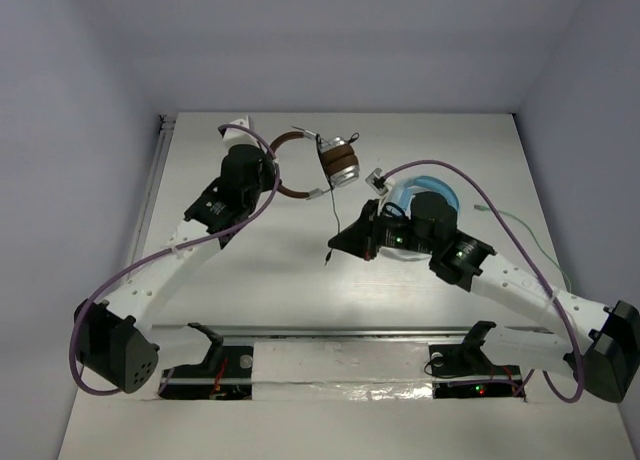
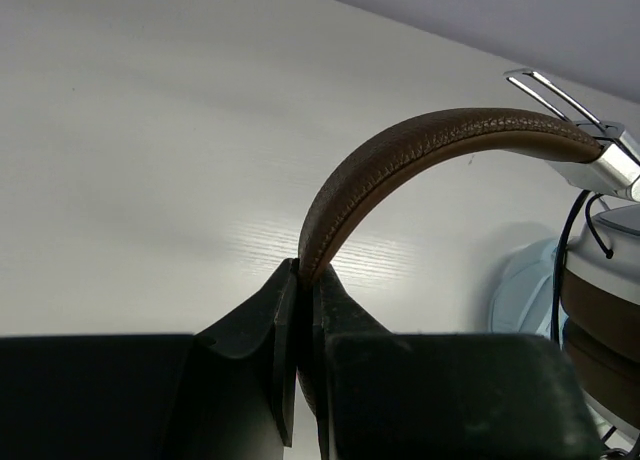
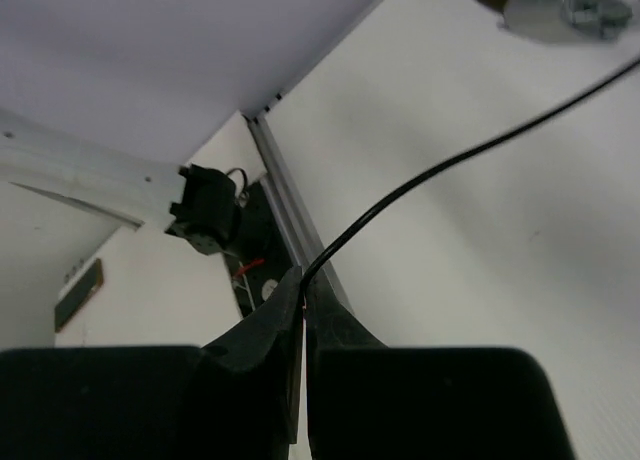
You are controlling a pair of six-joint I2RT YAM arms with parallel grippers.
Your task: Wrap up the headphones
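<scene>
Pinching the brown headband (image 2: 420, 145) between clenched fingers (image 2: 255, 320), the left gripper (image 2: 305, 272) holds the headphones (image 1: 338, 162), ear cups (image 2: 605, 270) hanging just right of them. The right gripper (image 3: 303, 280) grasps the thin black cable (image 3: 450, 160), which runs from its fingertips toward the cups.

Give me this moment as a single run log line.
left gripper: shut on headband | right gripper: shut on cable | headphones: cable mostly wrapped
</scene>
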